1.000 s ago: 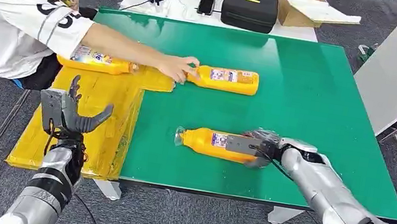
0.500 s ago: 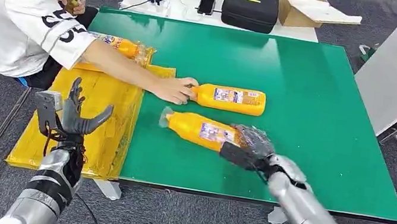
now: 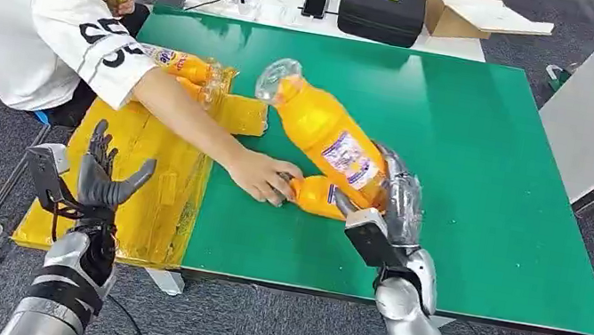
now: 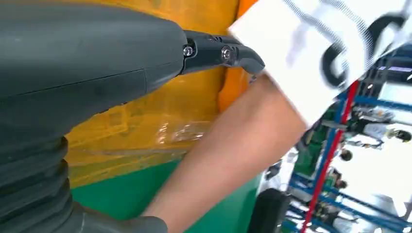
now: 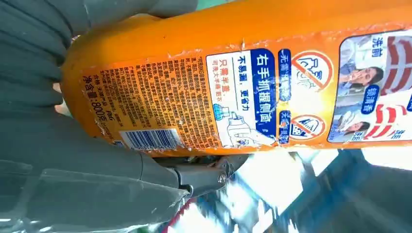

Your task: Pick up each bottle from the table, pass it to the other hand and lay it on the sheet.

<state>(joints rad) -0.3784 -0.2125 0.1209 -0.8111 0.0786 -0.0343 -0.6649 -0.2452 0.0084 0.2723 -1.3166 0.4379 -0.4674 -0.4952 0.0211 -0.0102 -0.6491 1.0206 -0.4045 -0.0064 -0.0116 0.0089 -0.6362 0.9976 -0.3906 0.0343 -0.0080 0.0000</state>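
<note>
- Nearest the camera, at the lower left, the robot's left hand point(image 3: 104, 180) is raised with its fingers spread and holds nothing; it hovers over the near end of the yellow sheet point(image 3: 146, 198), probably waiting to receive a bottle.
- At the lower middle, the right hand point(image 3: 390, 208) grips the base end of an orange bottle point(image 3: 329, 141), lifted off the green table point(image 3: 492, 162) and tilted so its clear cap end points up and away toward the left. The right wrist view shows the fingers wrapped around the bottle's labelled body. By the look of it, the pick-up is done and the pass to the left hand comes next.
- Just behind the raised bottle, a second orange bottle point(image 3: 318, 196) lies on the table, partly hidden. A person's hand point(image 3: 263, 177) rests on its neck end, seemingly setting it in place for a later pick.
- Farther back on the left, two more bottles lie side by side at the far end of the sheet, beside the person's white sleeve point(image 3: 39, 10).
- Beyond the table's far edge sit a black case point(image 3: 388, 11) and an open cardboard box point(image 3: 472, 6).
</note>
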